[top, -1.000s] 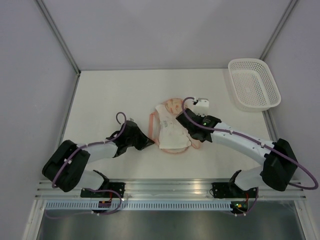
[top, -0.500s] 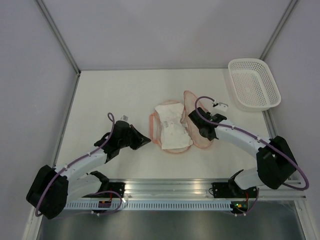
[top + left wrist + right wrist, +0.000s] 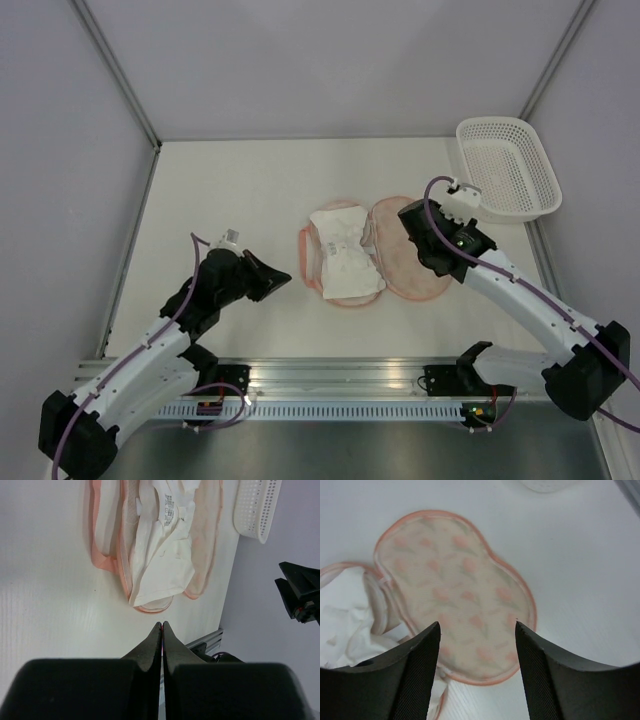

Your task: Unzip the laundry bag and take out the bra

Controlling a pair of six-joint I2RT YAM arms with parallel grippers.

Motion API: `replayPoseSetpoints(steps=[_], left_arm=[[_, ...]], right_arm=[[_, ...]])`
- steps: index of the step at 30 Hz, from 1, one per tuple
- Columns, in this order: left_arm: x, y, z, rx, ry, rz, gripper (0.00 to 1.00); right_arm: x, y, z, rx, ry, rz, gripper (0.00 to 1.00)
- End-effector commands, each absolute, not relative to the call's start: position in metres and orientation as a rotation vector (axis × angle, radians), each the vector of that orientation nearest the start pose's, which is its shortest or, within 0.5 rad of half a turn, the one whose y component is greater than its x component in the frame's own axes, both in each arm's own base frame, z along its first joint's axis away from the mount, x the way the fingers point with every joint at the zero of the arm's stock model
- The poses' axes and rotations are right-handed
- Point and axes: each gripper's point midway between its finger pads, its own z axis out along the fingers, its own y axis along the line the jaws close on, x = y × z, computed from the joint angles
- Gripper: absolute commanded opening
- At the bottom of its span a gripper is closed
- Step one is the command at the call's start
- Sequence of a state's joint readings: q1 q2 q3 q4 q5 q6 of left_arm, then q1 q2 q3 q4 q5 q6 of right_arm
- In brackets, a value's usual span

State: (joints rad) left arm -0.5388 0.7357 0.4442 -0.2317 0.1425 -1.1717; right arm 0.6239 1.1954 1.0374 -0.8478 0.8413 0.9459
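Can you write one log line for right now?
laundry bag: unzipped, flap open | bra: lying in bag | left gripper: shut | right gripper: open, empty

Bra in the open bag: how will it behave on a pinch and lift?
Probably floppy: the bra lies crumpled in folds, so it should drape from one pinch point. Likely light, being thin fabric. It sits in the open laundry bag, so a lift might drag that along.

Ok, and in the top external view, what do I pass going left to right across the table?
Shut black left gripper → small white fabric bra → opened-out pink-trimmed flap of the cream patterned laundry bag → white plastic lattice basket. The right gripper overlaps the flap, so it is left out.
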Motion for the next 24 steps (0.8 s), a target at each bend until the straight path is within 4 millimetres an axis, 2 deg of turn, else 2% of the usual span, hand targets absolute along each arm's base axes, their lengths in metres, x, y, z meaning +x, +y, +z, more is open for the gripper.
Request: replayPoseSetpoints(steps=[1,2,3,4,5,6,7,8,10,12,14,15,16,17,18,19,24], left_arm=[[0.209,-0.191,0.153,-0.598,2.210,-1.076,0.02],[0.210,-0.188,0.154,-0.603,2.196,-1.068,0.02],[0.210,-0.186,0.152,-0.609,2.195,-1.050,0.02],[0.210,-0.182,0.152,-0.622,2.183,-1.034,0.02],[0.213,-0.175,0.150,-0.646,2.161,-0.996,0.02],[0.212,-0.171,0.155,-0.644,2.135,-0.988,0.02],[0.211,-0.168,0.157,-0.644,2.124,-0.986,0.02],[0.215,-0.160,0.159,-0.666,2.089,-0.944,0.02],[0.214,-0.156,0.170,-0.648,2.039,-0.954,0.05],[0.213,-0.152,0.175,-0.653,2.008,-0.954,0.08],[0.211,-0.148,0.180,-0.652,1.980,-0.962,0.09],[0.210,-0.148,0.181,-0.655,1.974,-0.965,0.09],[0.209,-0.147,0.182,-0.654,1.970,-0.970,0.09],[0.208,-0.147,0.181,-0.656,1.974,-0.971,0.09],[0.207,-0.147,0.180,-0.657,1.977,-0.974,0.09],[0.206,-0.148,0.181,-0.653,1.975,-0.981,0.09],[0.202,-0.149,0.177,-0.655,1.992,-0.991,0.06]], right_arm=[[0.296,0.116,0.188,0.317,2.179,-0.015,0.68],[0.300,0.147,0.187,0.231,2.211,0.150,0.69],[0.301,0.162,0.171,0.162,2.272,0.186,0.69],[0.303,0.174,0.166,0.122,2.301,0.226,0.69],[0.302,0.193,0.160,0.033,2.336,0.313,0.69],[0.305,0.202,0.145,-0.005,2.373,0.316,0.69],[0.306,0.209,0.139,-0.036,2.381,0.339,0.70],[0.311,0.219,0.139,-0.075,2.365,0.377,0.70],[0.312,0.239,0.128,-0.140,2.396,0.462,0.71],[0.317,0.256,0.128,-0.189,2.394,0.534,0.72],[0.326,0.270,0.122,-0.207,2.405,0.569,0.72],[0.326,0.278,0.110,-0.235,2.436,0.591,0.73],[0.333,0.284,0.115,-0.242,2.423,0.607,0.73],[0.336,0.288,0.112,-0.248,2.431,0.611,0.73],[0.338,0.291,0.099,-0.261,2.459,0.598,0.73],[0.344,0.295,0.100,-0.266,2.454,0.600,0.73],[0.354,0.301,0.068,-0.297,2.516,0.513,0.73]])
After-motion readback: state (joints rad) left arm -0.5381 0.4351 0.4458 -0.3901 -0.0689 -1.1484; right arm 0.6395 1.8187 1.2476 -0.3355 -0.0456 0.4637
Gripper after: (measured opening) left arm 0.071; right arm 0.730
